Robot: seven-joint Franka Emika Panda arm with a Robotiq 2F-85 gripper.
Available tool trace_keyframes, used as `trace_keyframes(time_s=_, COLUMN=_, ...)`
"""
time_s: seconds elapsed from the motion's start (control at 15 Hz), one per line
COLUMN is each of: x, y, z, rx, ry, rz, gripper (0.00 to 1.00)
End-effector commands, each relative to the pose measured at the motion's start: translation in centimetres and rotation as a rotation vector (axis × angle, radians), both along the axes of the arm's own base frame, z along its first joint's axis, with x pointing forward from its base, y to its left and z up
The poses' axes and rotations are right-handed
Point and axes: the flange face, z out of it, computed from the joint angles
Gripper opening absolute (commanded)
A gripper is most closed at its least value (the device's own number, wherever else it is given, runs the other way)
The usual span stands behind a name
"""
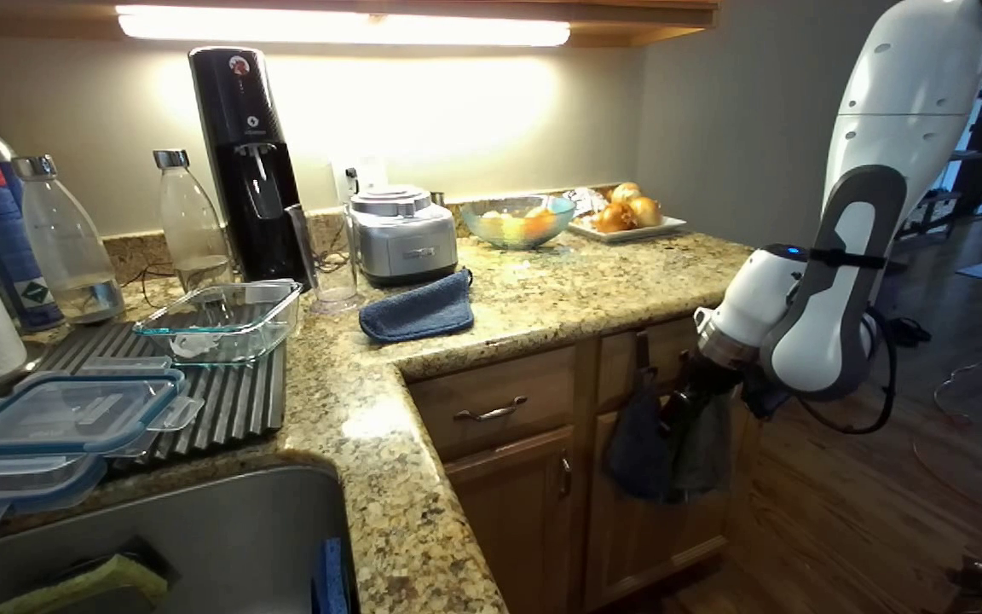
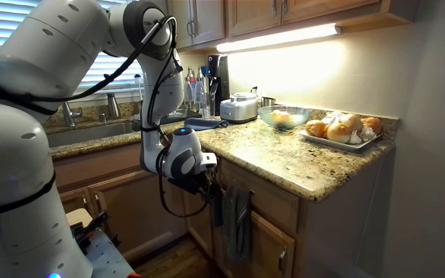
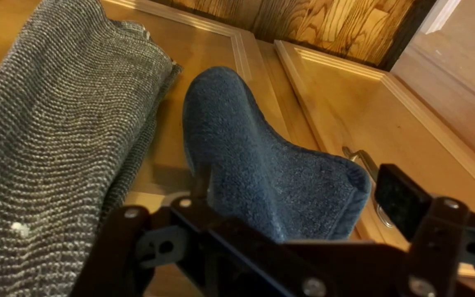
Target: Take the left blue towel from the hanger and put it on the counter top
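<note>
Lamp [image 1: 346, 26] glaring, wall [image 1: 448, 111] bleached (nearly white), counter top [image 1: 376, 422] glinting

On the counter top [image 1: 576, 286], in an exterior view, a glass bowl [image 1: 518, 225] stands left of a plate [image 1: 660, 227] with onions [image 1: 615, 217]; below, the left towel [image 1: 638, 454] hangs before a cabinet door [image 1: 649, 541].

The hanging blue towel [image 3: 258, 173] is fuzzy cloth, the counter top [image 1: 568, 298] glossy speckled stone.
</note>
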Motion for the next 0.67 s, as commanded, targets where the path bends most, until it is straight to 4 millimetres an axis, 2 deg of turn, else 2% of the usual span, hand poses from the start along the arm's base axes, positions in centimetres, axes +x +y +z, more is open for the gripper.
trace_keyframes(time_s=0.0, x=2.0, y=-0.9, z=0.3, rx=0.002, ry=-0.040, rz=0.015, gripper=1.00)
trace_keyframes(time_s=0.27, x=4.2, y=-1.4, z=0.2, rx=0.014, ry=-0.074, rz=0.020, gripper=1.00)
trace_keyframes(time_s=0.6, x=4.7, y=-2.0, z=-1.1, rx=0.011, ry=-0.075, rz=0.043, gripper=1.00)
